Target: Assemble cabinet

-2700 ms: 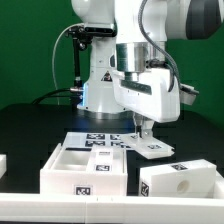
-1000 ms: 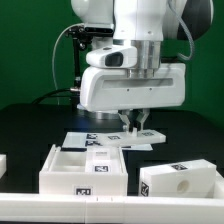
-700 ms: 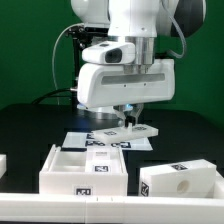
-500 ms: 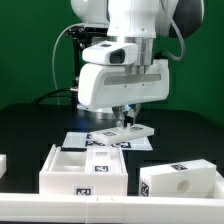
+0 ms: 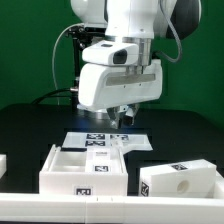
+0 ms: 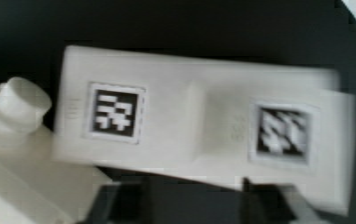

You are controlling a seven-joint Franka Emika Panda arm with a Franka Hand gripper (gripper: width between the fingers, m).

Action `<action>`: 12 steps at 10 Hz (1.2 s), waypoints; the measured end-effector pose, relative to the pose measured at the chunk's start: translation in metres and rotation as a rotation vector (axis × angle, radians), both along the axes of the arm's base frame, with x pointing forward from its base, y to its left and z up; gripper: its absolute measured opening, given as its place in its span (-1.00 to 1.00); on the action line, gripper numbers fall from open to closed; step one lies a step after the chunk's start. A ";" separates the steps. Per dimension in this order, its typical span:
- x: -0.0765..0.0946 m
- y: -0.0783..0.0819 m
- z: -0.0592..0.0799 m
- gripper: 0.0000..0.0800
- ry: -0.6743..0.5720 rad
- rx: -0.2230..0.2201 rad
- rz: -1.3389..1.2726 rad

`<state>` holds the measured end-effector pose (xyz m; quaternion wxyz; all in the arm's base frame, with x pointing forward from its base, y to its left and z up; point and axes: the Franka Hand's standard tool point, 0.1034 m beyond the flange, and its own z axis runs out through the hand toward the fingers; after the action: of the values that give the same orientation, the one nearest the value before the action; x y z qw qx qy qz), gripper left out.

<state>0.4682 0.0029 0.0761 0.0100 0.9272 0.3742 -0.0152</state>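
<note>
A flat white cabinet panel (image 5: 132,142) with marker tags lies just beyond the open white cabinet box (image 5: 85,170), partly over the marker board (image 5: 88,139). My gripper (image 5: 121,117) hangs a little above the panel, barely open, with nothing between its fingers. In the wrist view the same panel (image 6: 193,110) shows two tags and lies beyond the dark fingers (image 6: 264,200). The gap at my gripper (image 6: 184,196) is empty. Another white cabinet block (image 5: 182,182) with a round hole sits at the exterior view's front right.
A small white piece (image 5: 3,163) lies at the exterior view's left edge. In the wrist view a rounded white part (image 6: 15,120) lies beside the panel. The robot's base (image 5: 95,85) stands behind on the black table.
My gripper held the flat panel just above the marker board. It has let go, begun to open and lifted slightly; the panel now lies flat beyond the box.
</note>
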 end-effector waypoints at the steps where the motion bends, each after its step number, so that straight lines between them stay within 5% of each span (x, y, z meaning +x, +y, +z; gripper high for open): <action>1: -0.001 -0.001 -0.002 -0.04 0.003 -0.002 -0.001; 2: -0.001 0.000 -0.001 0.30 0.009 -0.003 0.004; 3: 0.001 0.000 0.003 0.30 0.010 -0.008 0.033; 4: 0.004 -0.001 0.007 0.57 0.009 -0.019 0.069; 10: 0.003 -0.003 0.006 0.62 -0.002 -0.028 -0.246; 12: -0.003 -0.013 0.004 0.62 -0.003 -0.010 -0.600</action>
<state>0.4651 -0.0102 0.0804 0.0104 0.9963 0.0836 -0.0180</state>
